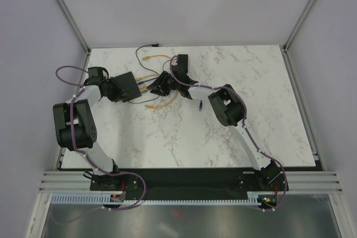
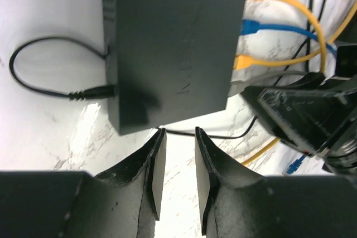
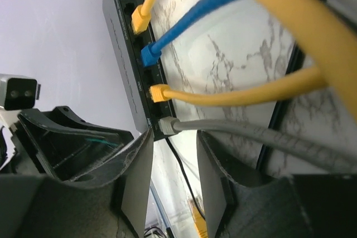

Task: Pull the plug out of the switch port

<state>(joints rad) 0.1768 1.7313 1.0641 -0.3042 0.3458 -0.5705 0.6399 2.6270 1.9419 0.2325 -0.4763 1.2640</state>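
grey plug (image 3: pixel 167 125) sits in the switch (image 3: pixel 120 43) end port, framed by the right tool (image 3: pixel 175 136), jaws apart; left tool (image 2: pixel 179 133), also apart, isn't holding the switch, so pulling may drag it.

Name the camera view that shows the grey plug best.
Right wrist: the grey plug sits large in the switch, just ahead of the fingers. Left wrist shows only its edge beside the switch; from the top it is too small.
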